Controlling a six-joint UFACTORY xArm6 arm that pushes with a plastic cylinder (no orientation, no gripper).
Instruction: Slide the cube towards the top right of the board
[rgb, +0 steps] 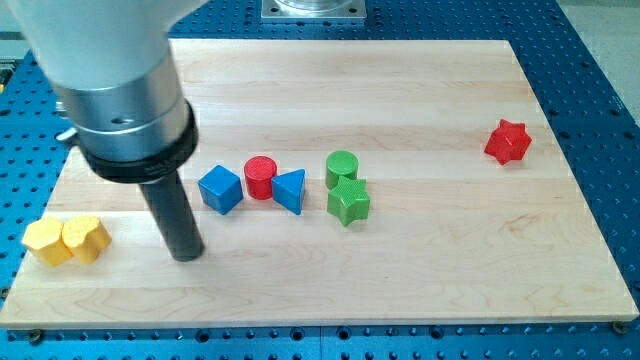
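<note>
The blue cube (220, 189) sits left of the board's middle. My tip (187, 254) rests on the board below and to the left of the cube, a short gap away, not touching it. A red cylinder (260, 177) stands right of the cube, and a blue triangular block (290, 190) touches the cylinder's right side.
A green cylinder (341, 167) and a green star block (348, 201) stand together near the middle. A red star block (508, 142) lies at the view's right. Two yellow blocks (66, 240) sit at the left edge. The wooden board (420, 270) lies on a blue perforated table.
</note>
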